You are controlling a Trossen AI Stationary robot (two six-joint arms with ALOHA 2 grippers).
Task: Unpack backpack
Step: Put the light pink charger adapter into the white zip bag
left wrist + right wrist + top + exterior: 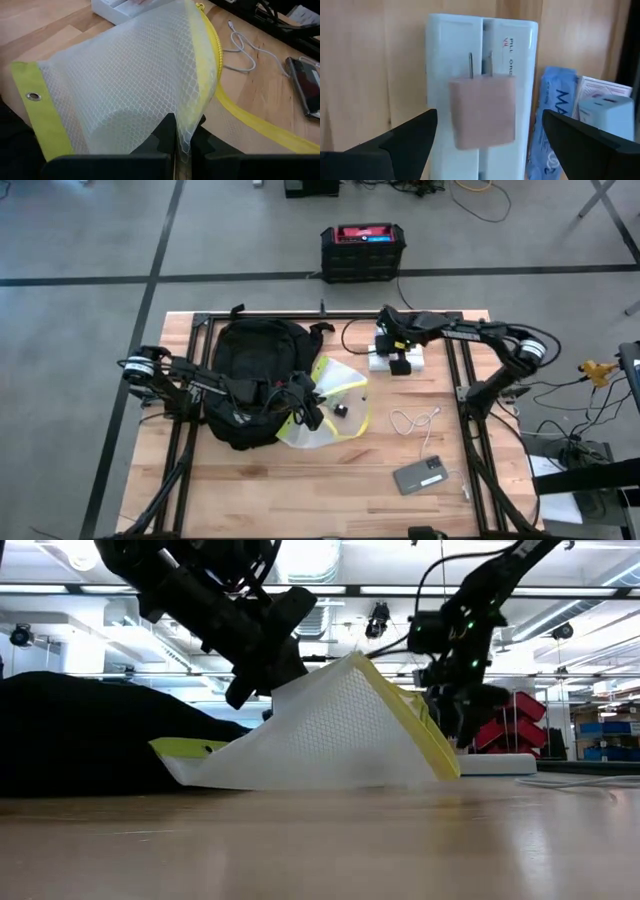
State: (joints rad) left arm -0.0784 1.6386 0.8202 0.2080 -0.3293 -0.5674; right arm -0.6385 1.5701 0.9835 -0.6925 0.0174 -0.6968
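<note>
The black backpack (255, 380) lies flat on the table's left half. Beside its right side is a white mesh pouch (338, 402) with yellow trim and a yellow zip (216, 45). My left gripper (182, 145) is shut on the pouch. At the far right, my right gripper (490, 145) hangs open above a white box (480, 60). A pale plug adapter (482, 112) lies on that box between the wide-apart fingers, touching neither. My left gripper pinches the pouch's mesh wall (184, 131) between its two fingers, near the zip side. The fingers come slanting down from the backpack's side. That part (300, 690) is raised like a tent, while the pouch's lower edge (300, 780) rests on the table.
A white cable (415, 420) and a grey phone (425, 475) lie on the wood at the near right. Blue and white packets (560, 115) lie beside the white box. A black box with a red top (362, 250) stands on the floor beyond the table.
</note>
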